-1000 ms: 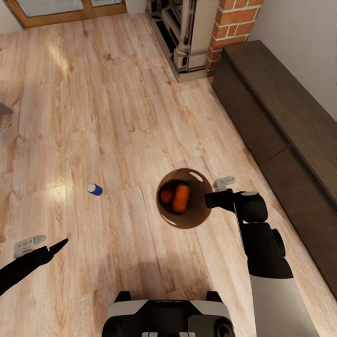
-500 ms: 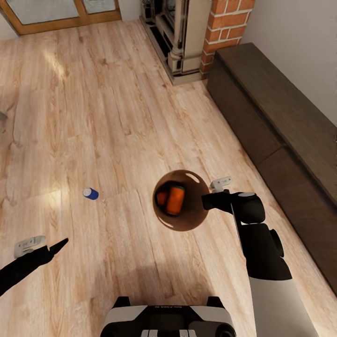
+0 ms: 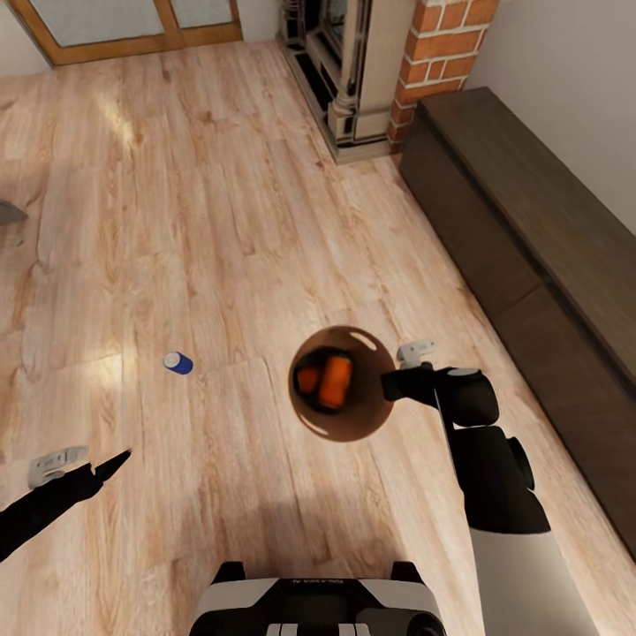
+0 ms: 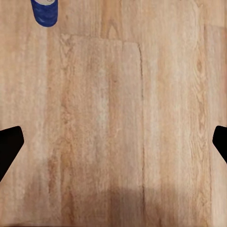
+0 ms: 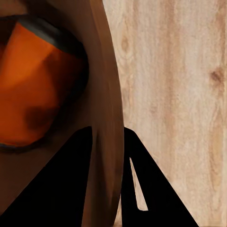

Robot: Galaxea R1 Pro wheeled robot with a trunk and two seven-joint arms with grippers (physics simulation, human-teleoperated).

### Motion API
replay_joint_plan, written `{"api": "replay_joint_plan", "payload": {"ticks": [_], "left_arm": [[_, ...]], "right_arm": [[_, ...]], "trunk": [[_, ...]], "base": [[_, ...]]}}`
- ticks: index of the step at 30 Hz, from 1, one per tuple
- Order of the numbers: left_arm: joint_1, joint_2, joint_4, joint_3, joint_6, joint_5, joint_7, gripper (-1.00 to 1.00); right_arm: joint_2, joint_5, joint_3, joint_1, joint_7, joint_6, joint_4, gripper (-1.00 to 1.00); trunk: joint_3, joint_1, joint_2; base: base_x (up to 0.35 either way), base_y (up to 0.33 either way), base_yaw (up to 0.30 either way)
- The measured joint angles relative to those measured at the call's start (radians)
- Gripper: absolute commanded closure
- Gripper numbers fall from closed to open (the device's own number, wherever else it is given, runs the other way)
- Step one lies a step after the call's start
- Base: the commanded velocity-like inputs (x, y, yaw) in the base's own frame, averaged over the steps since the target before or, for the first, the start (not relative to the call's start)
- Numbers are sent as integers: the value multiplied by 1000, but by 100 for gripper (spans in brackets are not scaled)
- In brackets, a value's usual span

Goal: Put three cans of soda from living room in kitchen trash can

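In the head view the tash can (image 3: 353, 422), coppery-brown inside, hangs above the wood floor in front of me. My right gripper (image 3: 389, 384) is shut on its rim, one finger inside the wall and one outside, as seen at the right gripper (image 5: 108, 135) on the tash can wall (image 5: 106, 90). Two orange cans of soda (image 3: 334, 380) lie inside it; one orange can (image 5: 33, 90) shows close up. The dark blue can of soda (image 3: 177, 362) lies on the floor to the left, also seen as the blue can (image 4: 45, 12). My left gripper (image 3: 110, 464) is open and low over bare floor, short of the blue can; its fingers (image 4: 9, 146) stand wide apart.
A long dark low cabinet (image 3: 530, 221) runs along the right wall. The red-brick fireplace (image 3: 442, 44) stands at the back, with wood-framed glass doors (image 3: 132, 26) to its left. A grey edge (image 3: 9, 212) pokes in at far left. My base (image 3: 318, 605) is at the bottom.
The whole picture has swung slightly left and back, so the camera moved. The tash can stays in my right gripper, and the blue can lies where it was.
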Motion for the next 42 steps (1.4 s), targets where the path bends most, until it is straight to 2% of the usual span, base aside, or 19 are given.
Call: {"api": "replay_joint_plan", "payload": {"ticks": [9,10,11,12,14,16,17,20,21,23,25,28,30,32,34,38,42], "left_arm": [[0,0,1,0,-6,-3,1,-100],[0,0,1,0,-7,-4,3,-100],[0,0,1,0,-8,-4,4,-100],[0,0,2,0,-9,-5,4,-100],[0,0,2,-1,-11,-5,7,-100],[0,0,2,-1,-12,-6,9,-100],[0,0,2,-1,-13,-6,10,-100],[-1,0,1,-2,-14,-7,12,-100],[-1,0,1,-2,-14,-6,13,-100],[-2,1,-1,-2,-12,-6,15,-100],[-3,1,-2,-1,-7,-7,20,-100],[-7,1,-5,-1,20,-6,34,-100],[-18,2,-26,0,118,-1,39,-100],[-24,2,-37,0,152,0,40,-100],[-26,2,-41,-1,165,0,41,-100],[-28,2,-45,-1,179,-2,42,-100],[-29,2,-47,-1,183,-2,42,-100]], "right_arm": [[-4,-5,2,32,3,0,-1,100],[-16,-17,3,37,6,3,-1,100],[-60,-49,18,41,15,5,1,100],[-76,-30,23,42,17,4,0,100],[-142,-3,40,43,31,-34,-1,100],[-164,39,42,43,43,-63,-1,100],[-171,31,43,43,53,-66,-1,100],[-193,-40,48,44,99,-62,-2,100],[-197,-45,48,44,104,-62,-2,100],[-212,-16,48,44,116,-75,-2,100],[-216,13,47,45,116,-86,-2,100],[-218,-23,49,45,124,-76,-2,100],[-219,-29,49,46,124,-74,-2,100],[-218,-5,49,47,122,-82,-2,100],[-218,4,49,50,121,-84,-2,100],[-218,-20,50,60,124,-77,-2,100],[-219,-1,49,65,121,-84,-2,100]], "trunk": [[0,0,0],[0,0,0],[1,0,0],[1,0,0],[2,0,0],[4,0,0],[4,0,0],[7,0,0],[7,0,0],[9,0,0],[10,0,0],[13,0,0],[14,0,0],[14,0,0],[14,0,0],[15,0,0],[15,0,0]], "base": [[0,0,245],[0,0,246],[0,0,246],[0,0,243],[0,0,238],[0,0,236],[0,0,234],[0,0,233],[0,0,233],[18,-3,233],[124,-46,232],[248,-97,232],[292,-115,231],[302,-118,225],[306,-120,223],[310,-121,220],[312,-122,219]]}}
